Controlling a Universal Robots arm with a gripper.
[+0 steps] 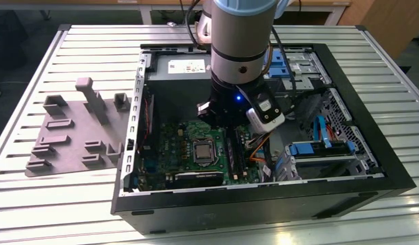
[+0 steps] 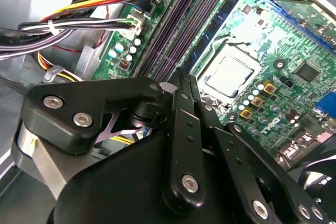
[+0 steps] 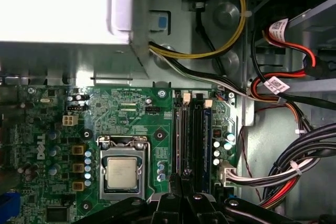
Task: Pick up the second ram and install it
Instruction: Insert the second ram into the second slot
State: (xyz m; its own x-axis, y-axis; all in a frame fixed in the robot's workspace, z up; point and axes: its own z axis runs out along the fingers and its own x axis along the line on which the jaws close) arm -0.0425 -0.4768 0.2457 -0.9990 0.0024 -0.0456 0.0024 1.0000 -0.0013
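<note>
My gripper (image 2: 185,74) is down inside the open computer case (image 1: 373,127), right over the long black memory slots (image 3: 181,135) of the green motherboard (image 3: 126,114). Its two thin fingers are pressed together with no gap, and nothing sticks out from between them. A dark ram (image 3: 198,140) stands on edge in the slots; in the second wrist view its side (image 2: 218,24) shows bluish. The gripper (image 3: 185,179) sits over that row. I cannot tell whether its tips touch the stick, or whether this is the second ram.
The processor (image 3: 121,174) lies beside the slots. Cable bundles (image 3: 294,171) run on their other side, with the power supply box (image 3: 58,9) beyond. Blue drive bays (image 1: 319,148) fill the case's side at the exterior view's right. A grey holder plate (image 1: 73,132) lies on the table.
</note>
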